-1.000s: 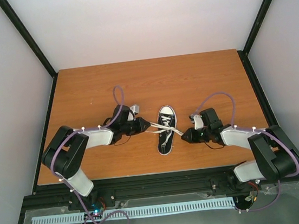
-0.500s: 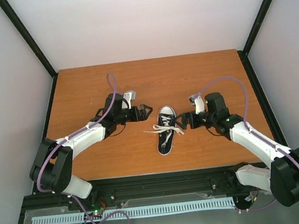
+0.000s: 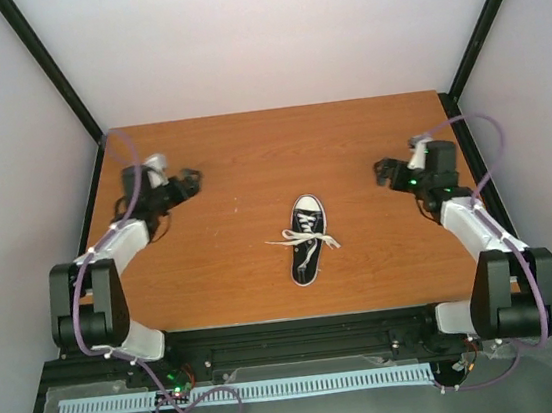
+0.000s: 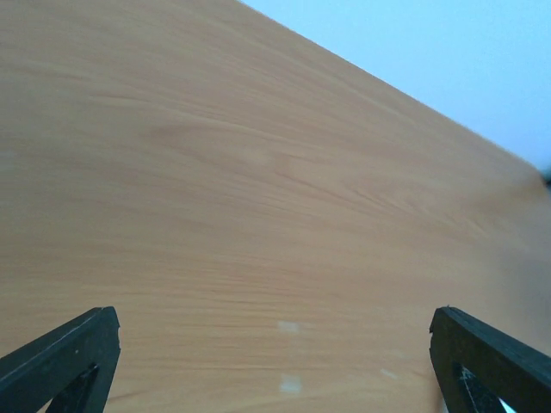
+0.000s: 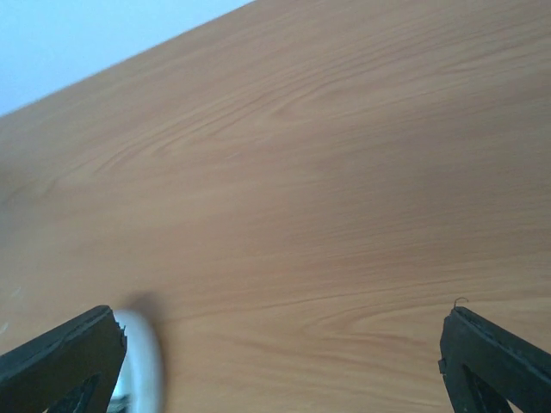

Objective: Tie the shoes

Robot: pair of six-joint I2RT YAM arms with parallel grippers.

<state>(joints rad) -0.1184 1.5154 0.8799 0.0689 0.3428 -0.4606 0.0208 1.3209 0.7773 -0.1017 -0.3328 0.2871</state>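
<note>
The shoe (image 3: 307, 243), a small black sneaker with a white toe cap, lies mid-table with its toe pointing to the far side. Its white laces (image 3: 302, 238) spread across it to both sides and nothing holds them. My left gripper (image 3: 189, 180) stands open far to the shoe's left, near the back left corner. The left wrist view shows only bare wood between that gripper's (image 4: 275, 370) black fingertips (image 4: 65, 361). My right gripper (image 3: 380, 170) is open too, well right of the shoe. In the right wrist view a blurred white curve, the shoe's toe cap (image 5: 142, 366), shows beside the left fingertip (image 5: 60, 361).
The wooden table (image 3: 249, 149) is boxed in by a black frame and pale walls at the back and both sides. Purple cables loop over both arms. A black rail with the arm bases runs along the near edge.
Both grippers have let go of the laces, opened wide and swung outward and back, away from the shoe. The laces now lie loose across the shoe.
</note>
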